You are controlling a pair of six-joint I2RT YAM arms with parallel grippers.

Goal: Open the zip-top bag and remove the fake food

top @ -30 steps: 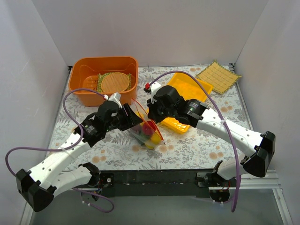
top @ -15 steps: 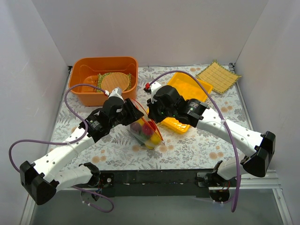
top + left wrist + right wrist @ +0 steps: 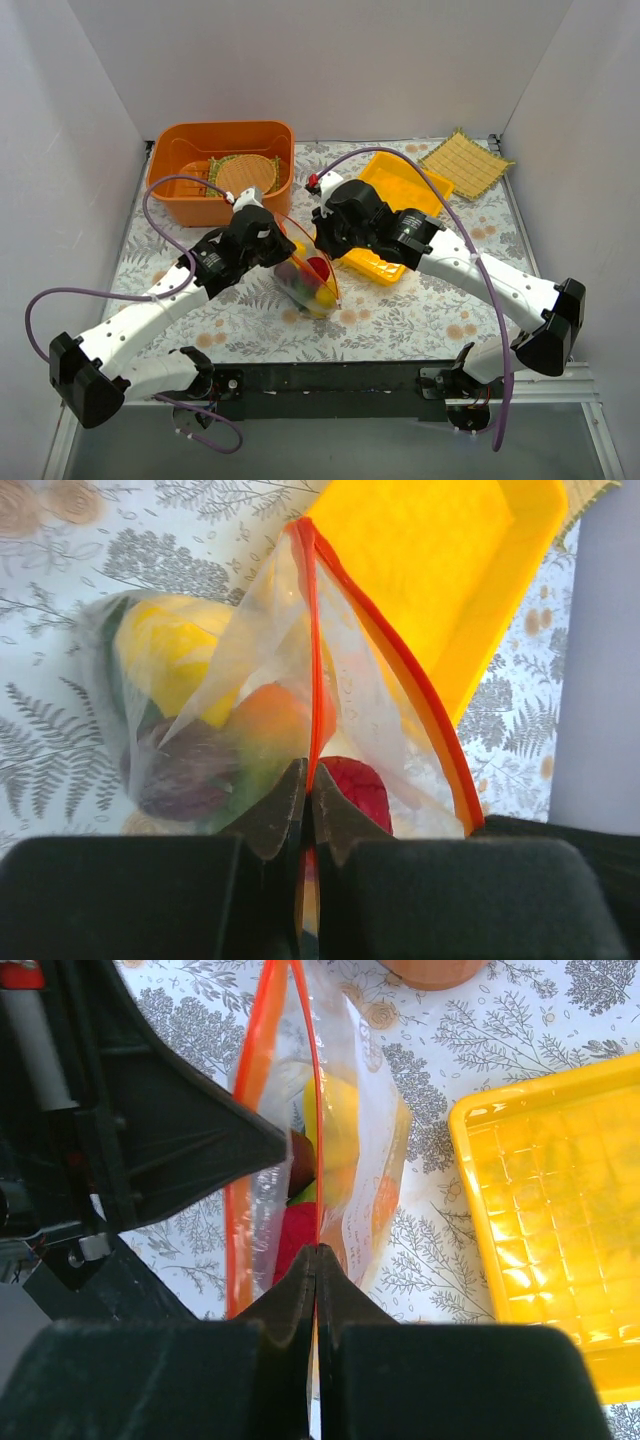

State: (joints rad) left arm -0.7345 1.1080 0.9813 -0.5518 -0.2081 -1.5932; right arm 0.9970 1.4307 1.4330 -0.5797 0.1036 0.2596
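Note:
The clear zip-top bag [image 3: 308,272] with its orange-red zip strip stands in the middle of the table, its mouth pulled open. Inside lies the fake food [image 3: 318,270]: red, yellow, orange, green and dark purple pieces. My left gripper [image 3: 278,243] is shut on the left side of the zip strip [image 3: 312,650]. My right gripper [image 3: 322,240] is shut on the right side of the strip [image 3: 318,1110]. In the left wrist view the bag [image 3: 250,680] shows a yellow piece [image 3: 165,645] and a red piece [image 3: 355,780]. In the right wrist view the bag [image 3: 355,1150] gapes between both grippers.
A yellow plastic tray [image 3: 400,195] lies just right of the bag, under the right arm. An orange bin [image 3: 170,170] with a round woven mat [image 3: 246,175] stands at the back left. A square straw mat [image 3: 465,160] lies at the back right.
My left gripper has moved slightly toward the back with the strip. The bag's mouth has widened and the bag stands more upright. The right arm has barely moved.

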